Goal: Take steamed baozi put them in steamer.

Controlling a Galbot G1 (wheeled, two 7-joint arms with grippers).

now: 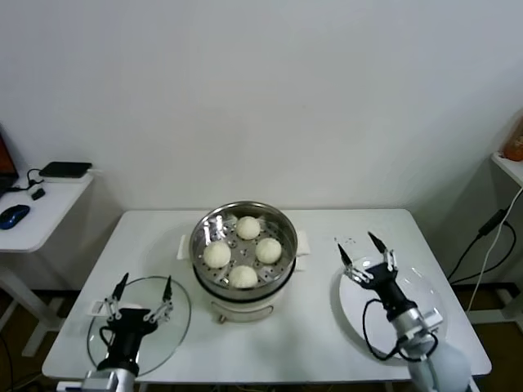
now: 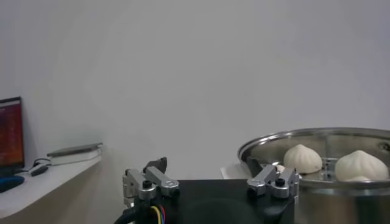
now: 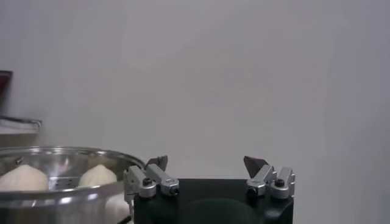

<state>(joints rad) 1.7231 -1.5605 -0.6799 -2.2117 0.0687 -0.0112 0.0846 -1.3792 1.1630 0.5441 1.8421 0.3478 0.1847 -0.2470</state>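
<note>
Head view shows all four baozi in the steamer at table centre, left gripper over the glass lid and right gripper over the plate, both empty with jaws spread, whereas each wrist view catches only two baozi.

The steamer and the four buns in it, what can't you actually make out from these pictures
- Round shiny steel steamer basket: both wrist views cut it off at an edge, so each shows only two cream-white buns.
- White electric pot base: mostly hidden under the basket in the head view.
- White round plate: partly covered by the open right gripper.
- Flat round glass lid: partly covered by the open left gripper.
</note>
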